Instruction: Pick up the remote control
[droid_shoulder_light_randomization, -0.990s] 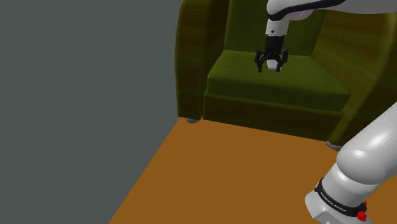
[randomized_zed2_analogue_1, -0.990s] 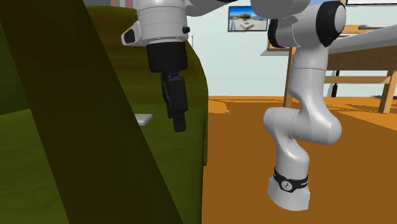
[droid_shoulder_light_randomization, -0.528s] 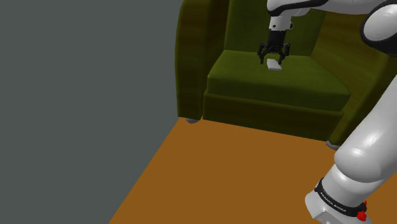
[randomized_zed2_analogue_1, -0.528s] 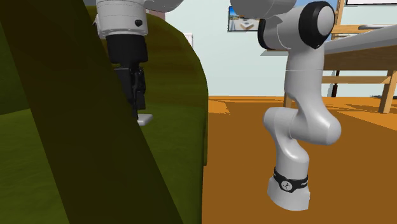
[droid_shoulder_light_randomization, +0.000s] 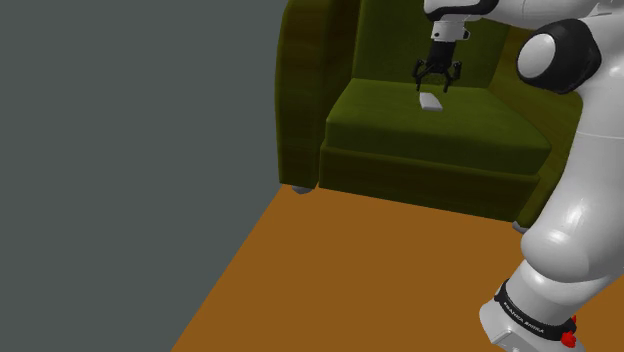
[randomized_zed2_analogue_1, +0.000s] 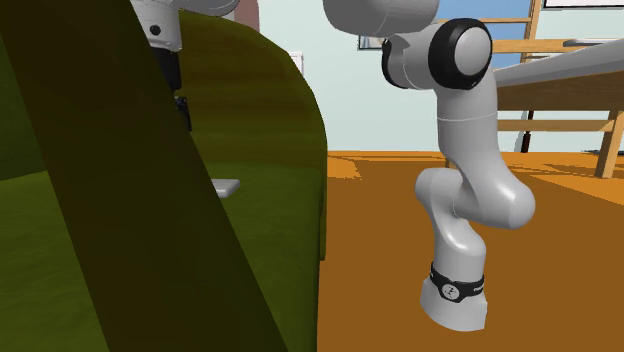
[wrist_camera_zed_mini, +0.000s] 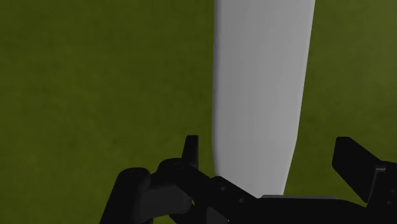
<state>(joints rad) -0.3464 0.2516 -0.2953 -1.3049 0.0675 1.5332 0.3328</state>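
Note:
The remote control (droid_shoulder_light_randomization: 431, 101) is a plain light grey slab lying flat on the olive-green seat cushion (droid_shoulder_light_randomization: 400, 120) of an armchair. In the second exterior view the remote control (randomized_zed2_analogue_1: 225, 187) peeks out beside the chair's near arm. My black gripper (droid_shoulder_light_randomization: 438, 74) hangs open just above the remote's far end, touching nothing. From the wrist, the remote control (wrist_camera_zed_mini: 261, 89) runs lengthwise between my spread fingers (wrist_camera_zed_mini: 191, 147), and the gripper (wrist_camera_zed_mini: 268, 149) holds nothing. The chair's arm partly hides the gripper (randomized_zed2_analogue_1: 183, 110).
The armchair's back (droid_shoulder_light_randomization: 400, 40) rises right behind the gripper, and its padded arms (droid_shoulder_light_randomization: 305, 90) flank the seat. An orange-brown floor (droid_shoulder_light_randomization: 350, 280) lies in front, a grey wall (droid_shoulder_light_randomization: 130, 150) at the shoulder view's left. A wooden table (randomized_zed2_analogue_1: 570, 90) stands beyond the arm.
The gripper has travelled farther from the shoulder camera toward the chair's back, uncovering most of the remote in that view. It stays open. The remote has not moved.

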